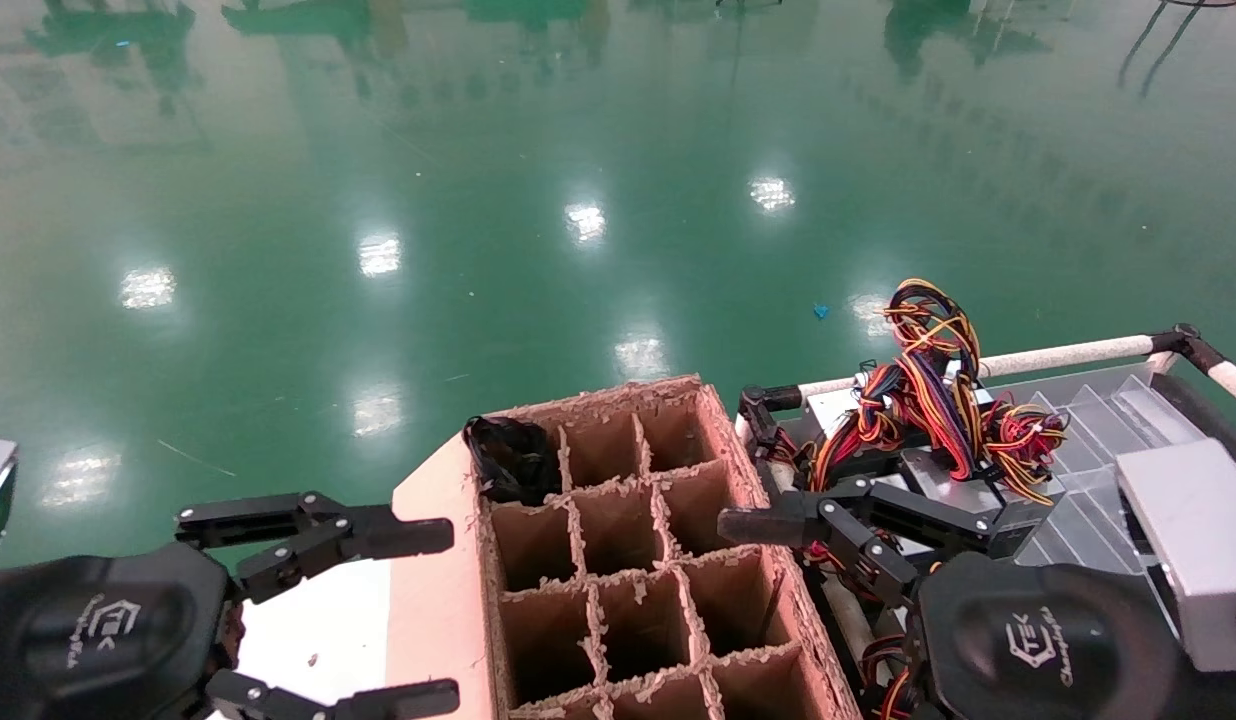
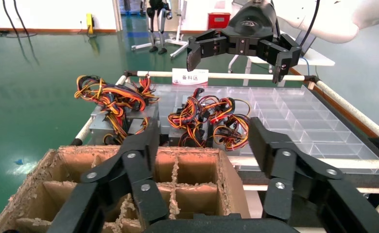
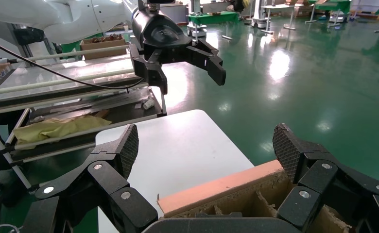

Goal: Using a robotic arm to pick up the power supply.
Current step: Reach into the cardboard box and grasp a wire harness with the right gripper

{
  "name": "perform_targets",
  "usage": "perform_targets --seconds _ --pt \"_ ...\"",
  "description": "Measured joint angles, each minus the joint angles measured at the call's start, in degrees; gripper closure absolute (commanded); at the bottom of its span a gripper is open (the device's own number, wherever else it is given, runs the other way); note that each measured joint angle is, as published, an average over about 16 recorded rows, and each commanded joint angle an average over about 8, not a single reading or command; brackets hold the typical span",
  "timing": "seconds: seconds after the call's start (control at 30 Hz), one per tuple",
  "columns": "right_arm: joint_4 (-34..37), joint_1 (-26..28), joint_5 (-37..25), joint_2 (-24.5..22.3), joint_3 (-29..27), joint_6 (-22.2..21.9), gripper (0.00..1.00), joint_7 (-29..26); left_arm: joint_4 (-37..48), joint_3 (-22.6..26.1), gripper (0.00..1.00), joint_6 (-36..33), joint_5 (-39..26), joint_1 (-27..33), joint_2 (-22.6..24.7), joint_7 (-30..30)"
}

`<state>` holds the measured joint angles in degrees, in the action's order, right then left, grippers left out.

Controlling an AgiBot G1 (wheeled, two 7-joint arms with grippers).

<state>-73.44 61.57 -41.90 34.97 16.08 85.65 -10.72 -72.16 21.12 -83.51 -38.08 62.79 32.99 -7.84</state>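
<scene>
Your left claw [image 1: 418, 610] hangs wide open and empty over the white tabletop [image 1: 308, 620], just beside the left wall of the cardboard box [image 1: 618, 560]. Its two black fingers [image 1: 378, 537] are spread far apart, pointing toward the box.

Your right claw [image 1: 768, 530] is open too, gripping nothing. It sits at the right edge of the cardboard box, between the box and the tray rack [image 1: 1098, 400], with its fingers [image 1: 768, 525] reaching toward the box's right wall. In the left wrist view you see the same right claw [image 2: 236, 60] farther off, jaws apart, above the rack's white rail [image 2: 226, 76].

The cardboard box is split into open cells by torn brown dividers. Most cells that you can see are bare. In the far left corner cell sits a bunch of black cables [image 1: 513, 458], rising a little above the rim; that is where the power supply [image 1: 518, 465] lies, though you cannot see its metal body from here, only the cables.

On the rack to the right lie grey metal boxes [image 1: 958, 475] with tangled red, yellow and orange wires [image 1: 928, 390] piled on top. The left wrist view shows two such wire bundles [image 2: 112, 99] side by side just past the cardboard box. Beyond everything lies the glossy green floor [image 1: 478, 200].
</scene>
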Motion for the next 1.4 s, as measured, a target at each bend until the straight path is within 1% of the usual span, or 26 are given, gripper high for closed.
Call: perform_targets --seconds 0.23,0.43,0.6,0.73,0.87,1.03,1.07,1.1,1.13,1.27,1.3,1.33,1.37,1.4 --pt "0.92 0.67 -1.40 0.91 0.67 -0.55 0.00 0.20 0.00 0.00 1.00 0.00 0.00 0.00 0.00 0.00" --pt "4.10 3.81 -6.05 4.33 3.08 -2.06 0.00 0.61 0.01 0.01 1.00 0.00 0.00 0.00 0.00 0.00" --pt "9.38 8.55 -12.40 9.59 6.37 -4.08 0.00 1.90 0.01 0.01 1.00 0.00 0.00 0.01 0.00 0.00" --pt "15.18 13.14 -18.21 14.74 9.22 -6.19 0.00 4.37 0.01 0.01 1.00 0.00 0.00 0.01 0.00 0.01" --pt "21.85 17.56 -23.83 20.13 11.81 -8.72 0.00 8.53 0.01 0.01 1.00 0.00 0.00 0.01 0.00 0.01" --pt "30.48 22.11 -29.25 26.61 14.20 -11.92 0.00 15.71 0.01 0.01 1.00 0.00 0.00 0.01 0.00 0.01" --pt "32.10 22.90 -30.24 27.82 14.64 -12.60 0.00 17.32 0.01 0.01 0.96 0.00 0.00 0.01 0.00 0.01" --pt "33.68 23.66 -31.21 28.99 15.07 -13.28 0.00 18.94 0.01 0.01 0.90 0.00 0.00 0.01 0.00 0.01" --pt "35.21 24.38 -32.14 30.12 15.48 -13.96 0.00 20.55 0.01 0.01 0.81 0.00 0.00 0.01 0.00 0.01" --pt "40.65 26.80 -35.38 34.26 17.01 -16.53 0.00 26.67 0.01 0.02 0.31 0.00 0.01 0.01 0.00 0.01" --pt "41.86 27.31 -36.07 35.21 17.37 -17.15 0.02 28.08 0.01 0.02 0.19 0.00 0.01 0.01 0.00 0.01" --pt "42.96 27.76 -36.70 36.08 17.70 -17.73 0.06 29.40 0.01 0.02 0.09 0.00 0.01 0.01 0.00 0.01" --pt "43.99 28.18 -37.30 36.91 18.02 -18.33 0.12 30.69 0.01 0.02 0.03 0.00 0.01 0.01 0.00 0.01" --pt "44.92 28.56 -37.86 37.67 18.33 -18.94 0.19 31.87 0.01 0.02 0.00 0.00 0.01 0.01 0.00 0.01"
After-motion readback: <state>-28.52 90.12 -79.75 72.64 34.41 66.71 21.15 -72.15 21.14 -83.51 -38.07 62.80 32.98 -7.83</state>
